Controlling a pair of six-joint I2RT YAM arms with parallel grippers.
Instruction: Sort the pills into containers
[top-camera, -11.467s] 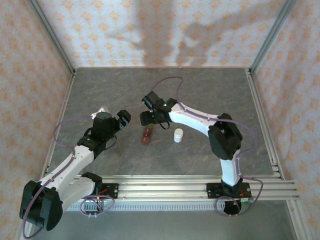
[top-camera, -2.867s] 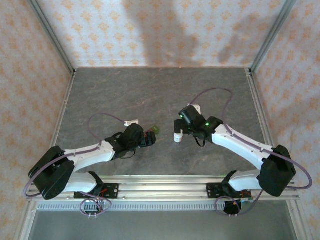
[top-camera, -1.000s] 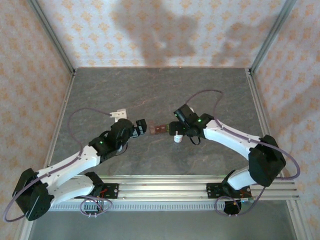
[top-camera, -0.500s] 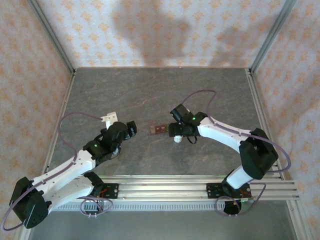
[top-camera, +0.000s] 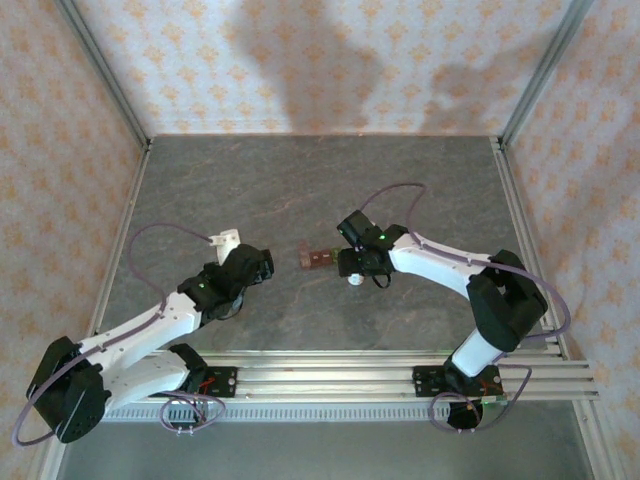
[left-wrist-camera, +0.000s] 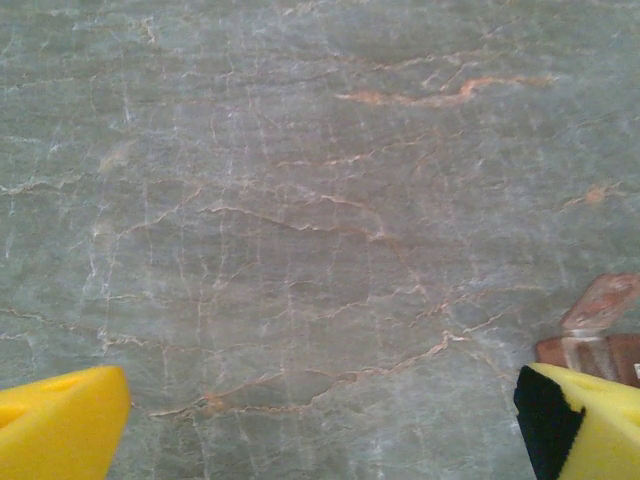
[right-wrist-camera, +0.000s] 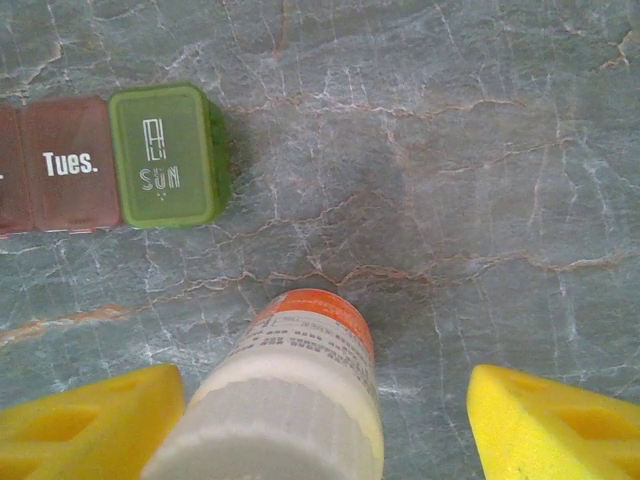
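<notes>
Jaws half-open around the white bottle (right-wrist-camera: 285, 395), the right tool (right-wrist-camera: 325, 415) sits nearer the pill box (top-camera: 316, 259), which stretches left-to-right just to its left; the left tool (left-wrist-camera: 320, 425) gapes wide.

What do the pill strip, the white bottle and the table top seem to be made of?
Pill strip: probably plastic, slightly glossy; moulded rounded lids with printed letters. White bottle: probably matte plastic, with a printed label, orange-banded. Table top: grey, veined like marble; real stone or a print, I cannot tell.
</notes>
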